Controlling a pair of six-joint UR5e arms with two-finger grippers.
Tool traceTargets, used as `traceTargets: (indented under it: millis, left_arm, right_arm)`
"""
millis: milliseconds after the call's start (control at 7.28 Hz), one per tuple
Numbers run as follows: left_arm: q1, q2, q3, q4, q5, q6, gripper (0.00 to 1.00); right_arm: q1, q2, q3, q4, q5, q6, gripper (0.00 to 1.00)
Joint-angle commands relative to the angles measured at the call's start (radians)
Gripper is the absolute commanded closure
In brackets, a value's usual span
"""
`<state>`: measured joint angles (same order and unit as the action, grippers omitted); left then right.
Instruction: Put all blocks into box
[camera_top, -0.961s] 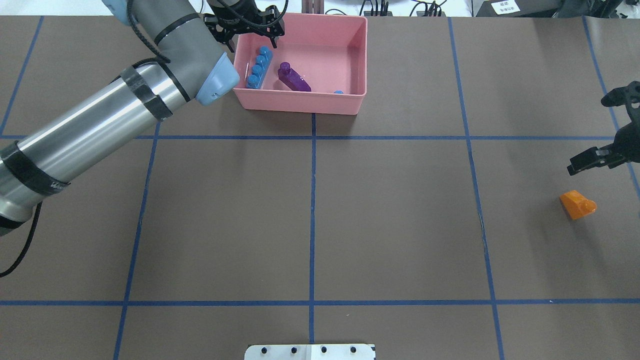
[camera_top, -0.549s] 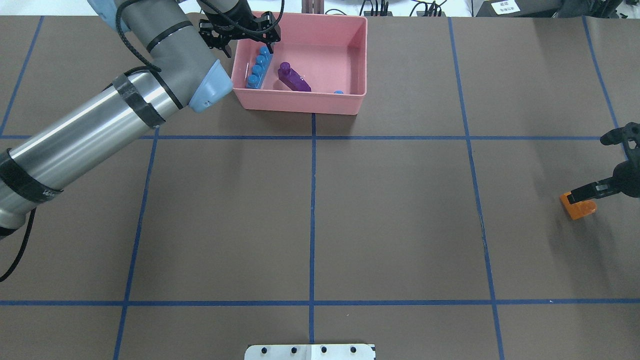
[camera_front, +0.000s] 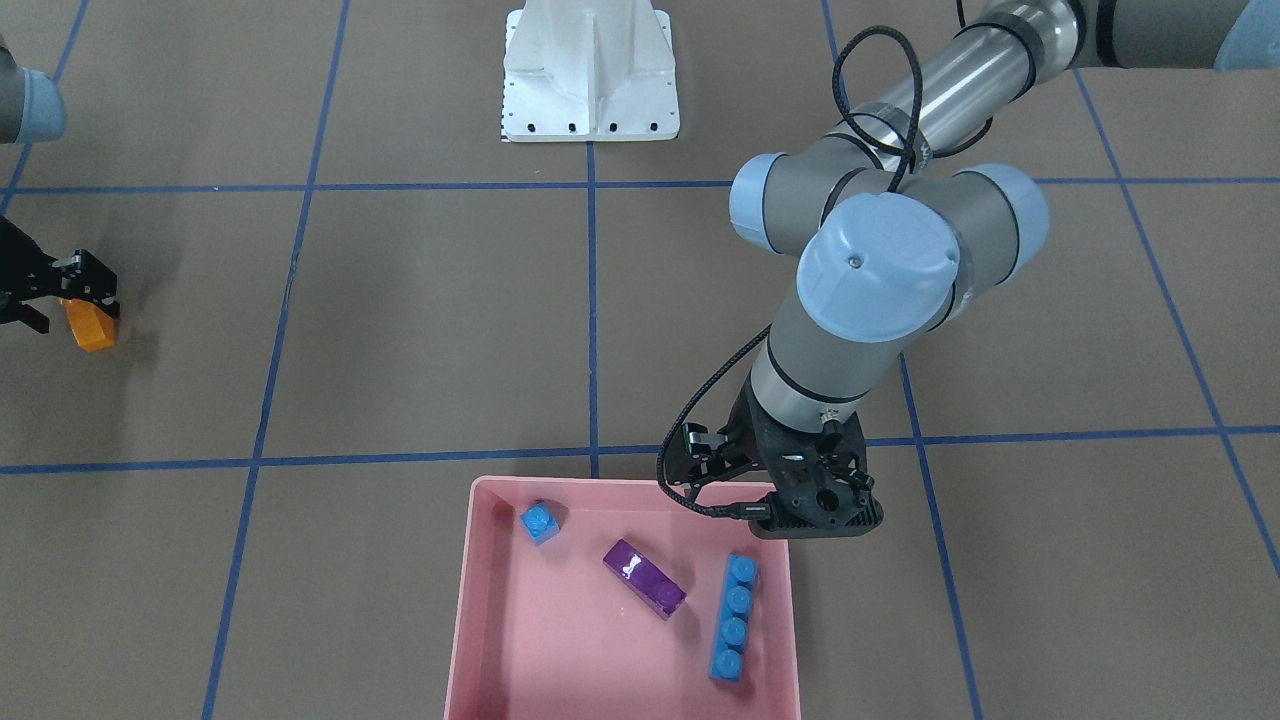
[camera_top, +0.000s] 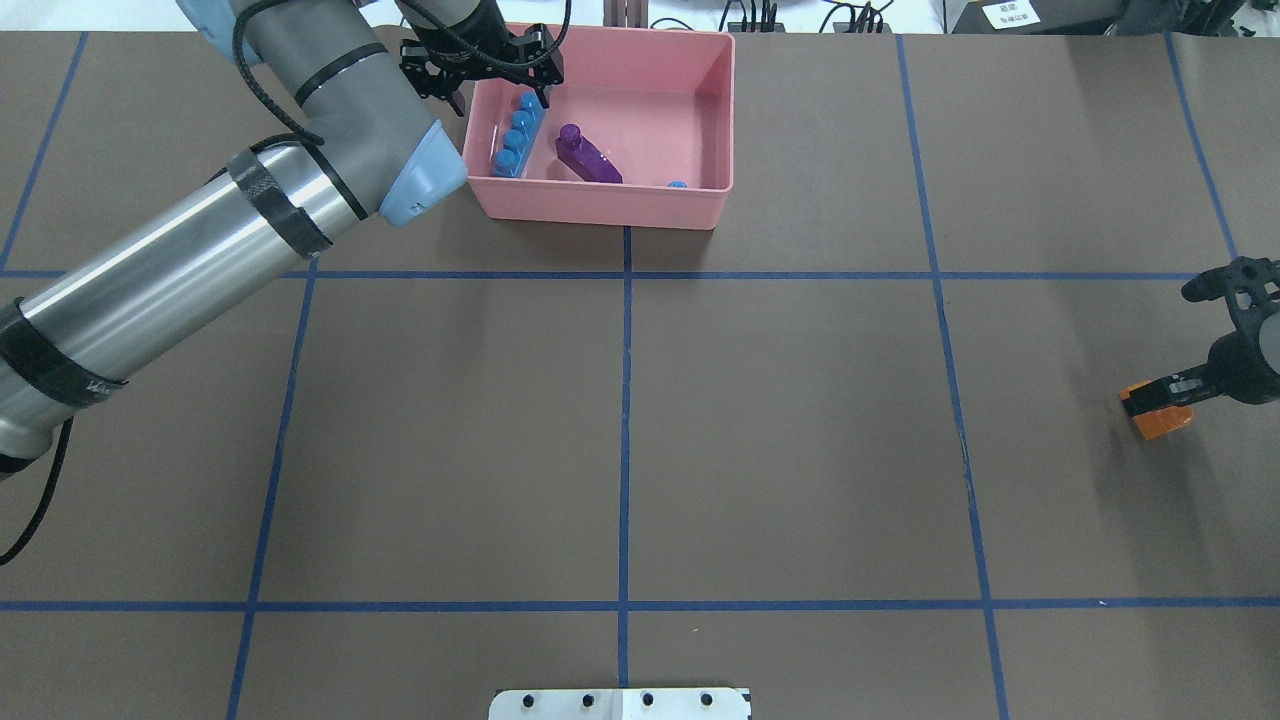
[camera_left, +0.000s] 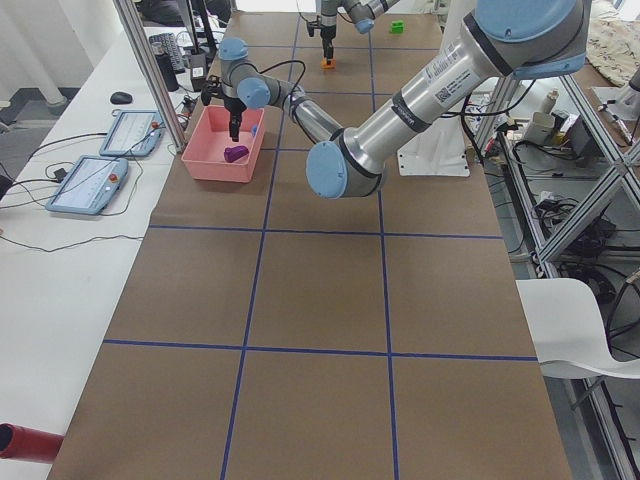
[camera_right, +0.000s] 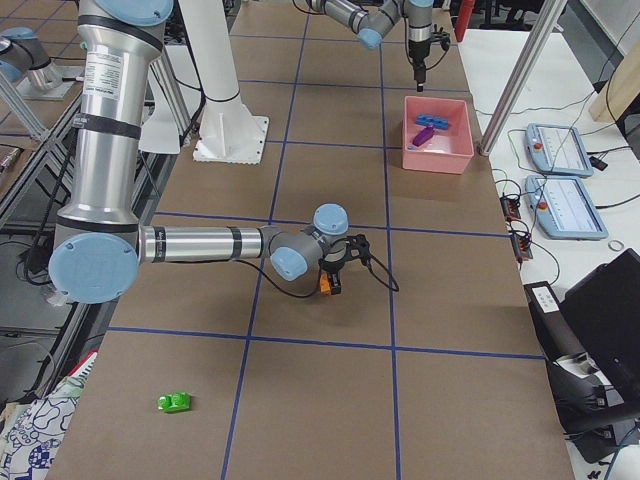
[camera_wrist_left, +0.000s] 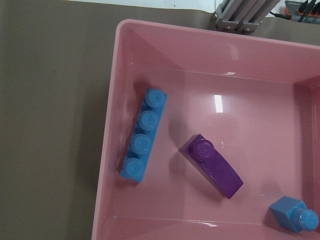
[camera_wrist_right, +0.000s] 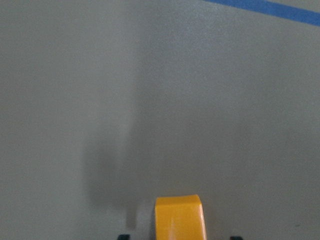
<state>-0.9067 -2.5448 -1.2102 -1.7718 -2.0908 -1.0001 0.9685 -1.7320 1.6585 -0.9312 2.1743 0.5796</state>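
Brown bench paper offers little grip, so I fear the sloped orange block squirts free once the open fingers of the right gripper pinch it.

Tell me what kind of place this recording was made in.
Most likely a robotics lab workcell: a paper-covered table marked with a blue tape grid, two teach pendants on a white side bench, and aluminium frame posts around the rig.

We see only a sliver of the tiny blue brick behind the box wall; overhead, the right claw covers part of the orange brick.
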Motion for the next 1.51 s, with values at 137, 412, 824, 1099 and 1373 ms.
traceTargets:
  millis: [137,412,824,1099,1373]
  left_arm:
    - [0.0,0.001,-0.006,0.0,0.0,0.0,0.0]
    - [-0.004,0.02,-0.041,0.002,-0.005,0.0,0.0]
    - [-0.026,0.153,-0.228,0.087,-0.077,0.102,0.0]
    - [-0.028,0.211,-0.367,0.246,-0.078,0.248,0.0]
    - [-0.031,0.334,-0.487,0.248,-0.078,0.333,0.0]
  right_arm:
    - [0.002,-0.008,0.02,0.0,-0.002,-0.001,1.0]
    - [0.007,0.041,0.067,-0.055,0.013,0.002,1.0]
    - [0.073,0.352,0.115,-0.47,0.013,0.002,1.0]
    - [0.078,0.554,0.103,-0.666,0.009,0.035,1.0]
    - [0.081,0.815,-0.044,-0.768,0.004,0.109,1.0]
